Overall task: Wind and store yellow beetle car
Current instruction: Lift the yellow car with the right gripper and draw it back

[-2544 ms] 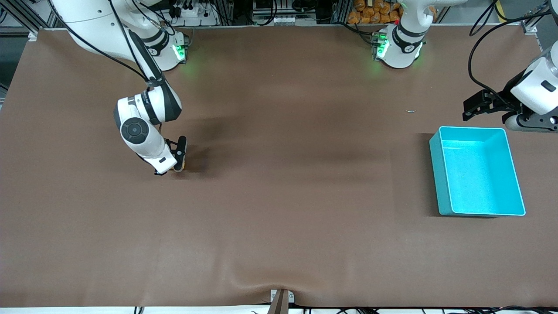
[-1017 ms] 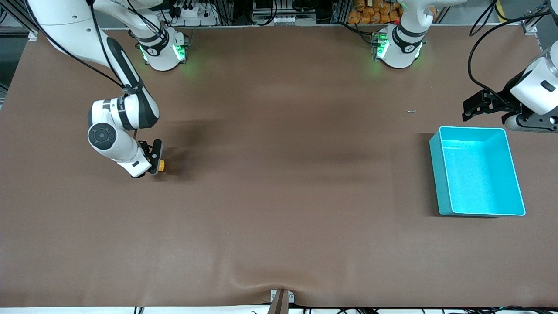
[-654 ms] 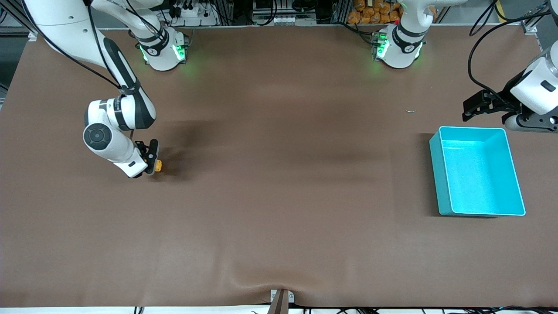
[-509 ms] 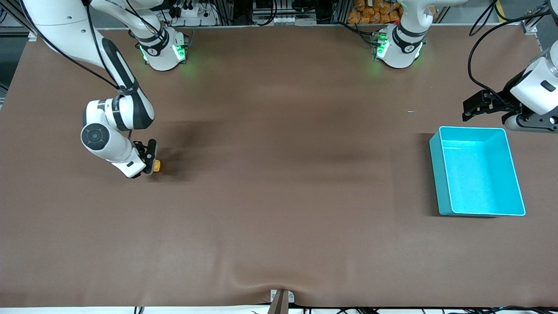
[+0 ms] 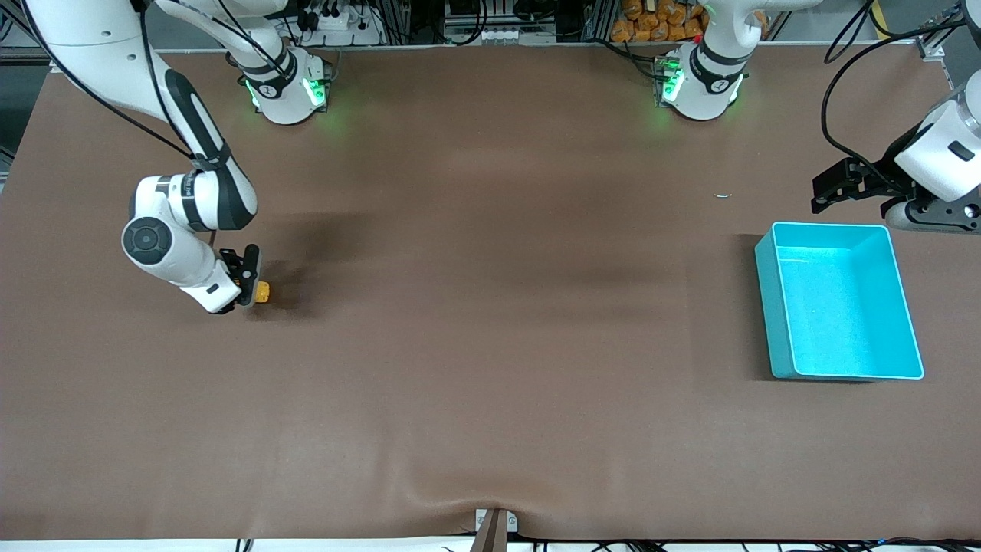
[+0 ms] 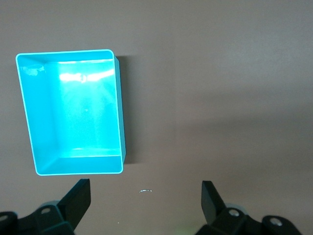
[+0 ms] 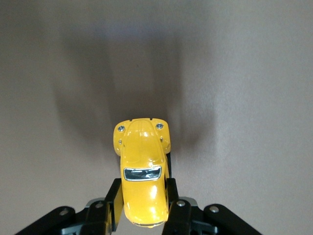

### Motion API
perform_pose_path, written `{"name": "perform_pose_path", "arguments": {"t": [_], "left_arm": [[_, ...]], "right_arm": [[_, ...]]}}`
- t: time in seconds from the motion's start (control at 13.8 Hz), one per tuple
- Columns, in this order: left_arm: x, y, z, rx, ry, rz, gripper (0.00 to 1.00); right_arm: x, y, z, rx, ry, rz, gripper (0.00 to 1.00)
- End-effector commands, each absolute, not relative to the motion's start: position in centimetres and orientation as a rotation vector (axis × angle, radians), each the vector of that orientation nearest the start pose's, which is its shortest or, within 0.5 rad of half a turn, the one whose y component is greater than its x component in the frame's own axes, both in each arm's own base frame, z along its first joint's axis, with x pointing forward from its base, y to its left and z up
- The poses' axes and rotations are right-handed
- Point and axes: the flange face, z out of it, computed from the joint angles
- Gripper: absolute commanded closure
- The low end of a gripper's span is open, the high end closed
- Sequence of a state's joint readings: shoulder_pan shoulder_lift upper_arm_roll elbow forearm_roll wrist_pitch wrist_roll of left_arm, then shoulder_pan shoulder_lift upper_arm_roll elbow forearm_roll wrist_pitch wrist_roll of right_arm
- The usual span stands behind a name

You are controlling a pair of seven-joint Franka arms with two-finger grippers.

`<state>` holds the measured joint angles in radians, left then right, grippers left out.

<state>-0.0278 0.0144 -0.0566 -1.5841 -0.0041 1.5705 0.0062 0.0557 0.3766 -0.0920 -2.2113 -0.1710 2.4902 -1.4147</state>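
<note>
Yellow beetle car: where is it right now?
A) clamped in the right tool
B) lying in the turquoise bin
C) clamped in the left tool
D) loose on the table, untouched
A: the right tool is shut on the yellow beetle car near the right arm's end of the table, while the left tool is open and holds nothing.

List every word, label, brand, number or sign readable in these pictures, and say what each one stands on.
None can be read.
Small yellow beetle toy car, gripped by the shut right gripper at the right arm's end of the table: no lettering shows.
Turquoise rectangular plastic bin: plain, no label.
Open left gripper, above the table beside the bin: no markings.
Arm bases: small dark marks, too small to read.
</note>
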Motion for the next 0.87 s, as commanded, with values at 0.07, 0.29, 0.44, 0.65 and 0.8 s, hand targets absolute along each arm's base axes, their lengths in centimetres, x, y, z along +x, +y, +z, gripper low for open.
{"name": "perform_pose_path", "arguments": {"t": [0.07,0.29,0.44,0.65,0.8], "left_arm": [[55.8,-4.8,61.2,-3.128,0.178,0.028,0.00],[56.0,-4.4,61.0,-3.129,0.166,0.036,0.00],[56.0,-4.3,61.0,-3.129,0.161,0.036,0.00],[56.1,-4.3,60.9,-3.129,0.164,0.038,0.00],[56.1,-4.3,60.9,-3.129,0.161,0.040,0.00]], "right_arm": [[54.2,-3.9,15.7,-2.258,-2.215,0.262,0.68],[54.1,-5.2,15.7,-2.253,-2.214,0.263,0.68],[54.0,-6.4,15.7,-2.248,-2.213,0.263,0.68],[53.8,-7.0,15.3,-2.250,-2.202,0.270,0.65],[53.8,-7.4,15.3,-2.255,-2.193,0.274,0.59]]}}
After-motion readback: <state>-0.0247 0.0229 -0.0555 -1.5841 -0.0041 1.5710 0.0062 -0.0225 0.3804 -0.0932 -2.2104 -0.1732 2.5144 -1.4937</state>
